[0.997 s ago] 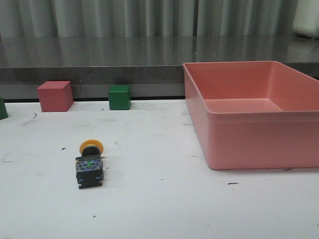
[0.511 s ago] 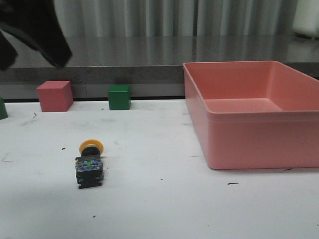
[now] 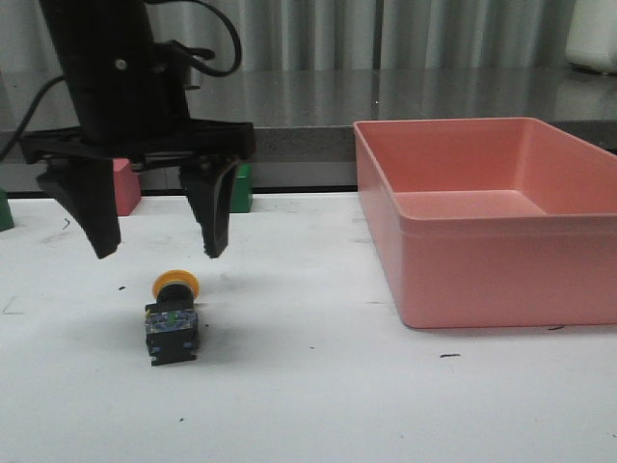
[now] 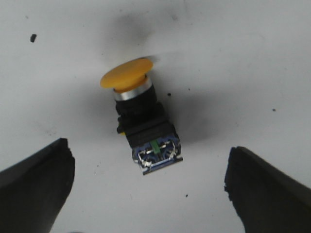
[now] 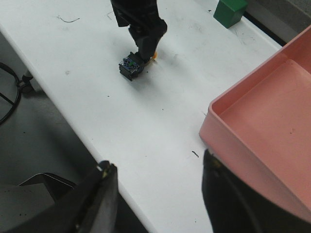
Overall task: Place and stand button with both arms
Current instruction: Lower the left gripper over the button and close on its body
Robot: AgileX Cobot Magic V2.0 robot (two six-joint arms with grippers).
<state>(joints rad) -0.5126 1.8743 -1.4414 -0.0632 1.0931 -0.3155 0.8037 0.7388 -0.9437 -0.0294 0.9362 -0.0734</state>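
The button (image 3: 172, 318) lies on its side on the white table, yellow cap pointing away from me, clear-bluish contact block toward the front. It also shows in the left wrist view (image 4: 143, 124) and the right wrist view (image 5: 136, 62). My left gripper (image 3: 159, 253) hangs open just above and behind it, one finger on each side of the cap. In the left wrist view the fingers (image 4: 34, 184) stand wide apart with the button between them, not touching. My right gripper (image 5: 155, 170) is open and empty over the table's front edge, out of the front view.
A large pink bin (image 3: 492, 217) stands on the right, also in the right wrist view (image 5: 272, 116). A pink cube (image 3: 123, 188) and a green cube (image 3: 241, 188) sit at the back, partly hidden by the left arm. Another green block (image 3: 5, 210) is at the left edge.
My left arm has come into the front view from the upper left and dropped down over the button. The button has not moved.
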